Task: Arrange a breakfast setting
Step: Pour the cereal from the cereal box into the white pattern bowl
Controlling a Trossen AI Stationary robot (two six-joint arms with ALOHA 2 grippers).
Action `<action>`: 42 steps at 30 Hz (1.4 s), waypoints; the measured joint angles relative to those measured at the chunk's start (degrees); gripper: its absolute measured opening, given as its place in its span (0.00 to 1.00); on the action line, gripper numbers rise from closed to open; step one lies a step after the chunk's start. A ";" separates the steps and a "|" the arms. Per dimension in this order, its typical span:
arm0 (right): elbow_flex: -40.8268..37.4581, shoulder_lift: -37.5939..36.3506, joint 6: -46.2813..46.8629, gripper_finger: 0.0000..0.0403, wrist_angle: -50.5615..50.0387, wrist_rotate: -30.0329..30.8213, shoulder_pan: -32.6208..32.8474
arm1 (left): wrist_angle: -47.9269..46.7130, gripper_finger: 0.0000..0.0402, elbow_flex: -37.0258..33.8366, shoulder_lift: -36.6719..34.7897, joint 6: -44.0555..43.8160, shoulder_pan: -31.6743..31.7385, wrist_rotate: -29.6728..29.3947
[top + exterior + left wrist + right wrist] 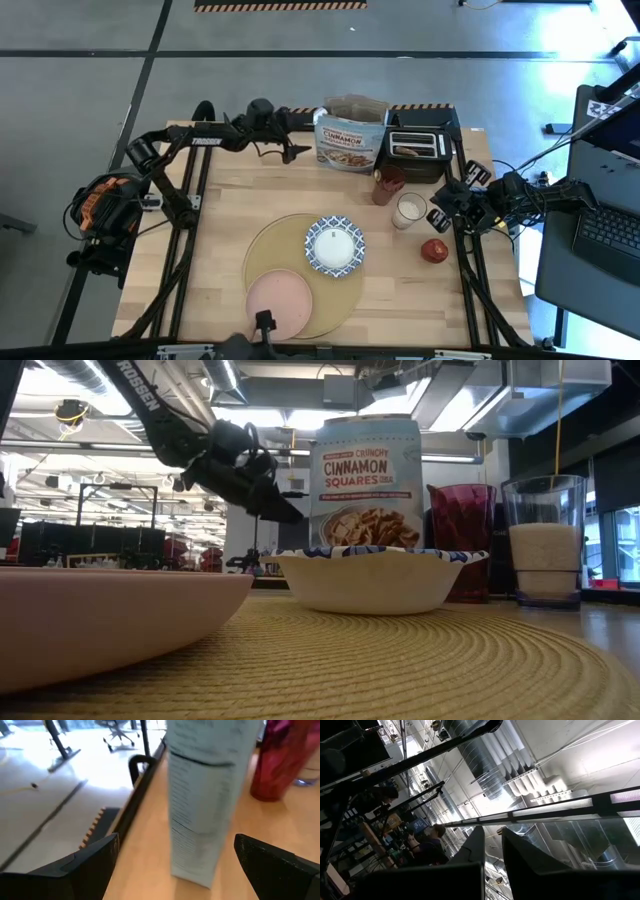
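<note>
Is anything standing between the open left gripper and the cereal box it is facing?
Nothing visible. The left gripper hangs open just beside the cereal box, and the left wrist view shows only bare table between its fingers and the box's narrow side.

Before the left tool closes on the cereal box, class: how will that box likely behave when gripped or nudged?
The cereal box stands tall and narrow on the table, so a push high up would probably tip it. Its top looks opened, so its thin card walls may flex under a squeeze. It is likely light for its size.

Lab or workshop: concrete floor [90, 30] with hazard striping [280, 6], exposed ceiling ducts [485, 760], office chair [119, 735], laptop [610, 230] beside table's right edge.
</note>
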 joint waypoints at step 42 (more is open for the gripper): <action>-0.01 0.20 -0.17 0.09 0.14 0.45 0.01 | -3.73 0.97 11.37 13.64 -4.06 -5.20 12.86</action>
